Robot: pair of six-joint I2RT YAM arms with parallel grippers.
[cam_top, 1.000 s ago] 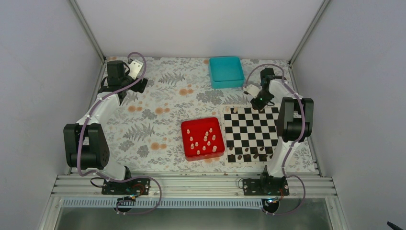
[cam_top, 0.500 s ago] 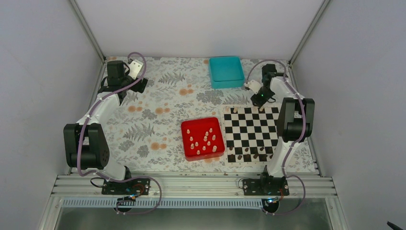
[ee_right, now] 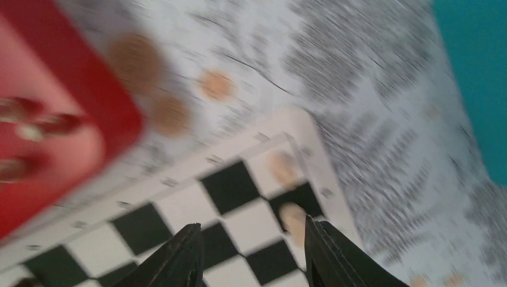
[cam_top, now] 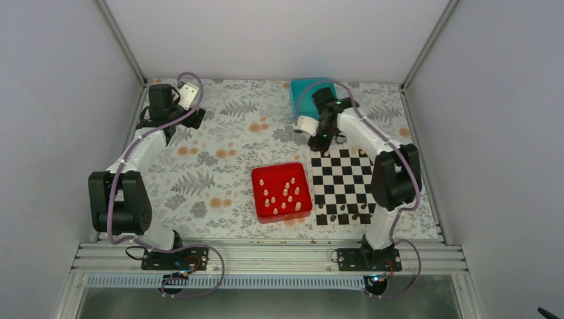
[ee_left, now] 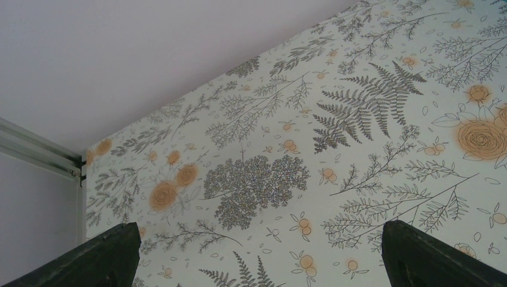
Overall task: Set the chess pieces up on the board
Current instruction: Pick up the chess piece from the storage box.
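A table [cam_top: 219,166] covered in a fern-and-flower print sits inside plain grey walls. The board [cam_top: 349,186] lies flat and square to the table edges, stretching from under the right gripper [ee_right: 251,257] back toward that arm's base. The fingers of this gripper are apart with nothing between them. The red tray [cam_top: 261,199], to its left, holds most of the pale chess pieces [cam_top: 284,194], too small to tell whether they stand upright. The teal tray [cam_top: 302,100] sits just beyond it. In the blurred right wrist view, two pale pieces are on the board's corner squares. The left gripper [ee_left: 257,263], well away, is spread wide over bare cloth.
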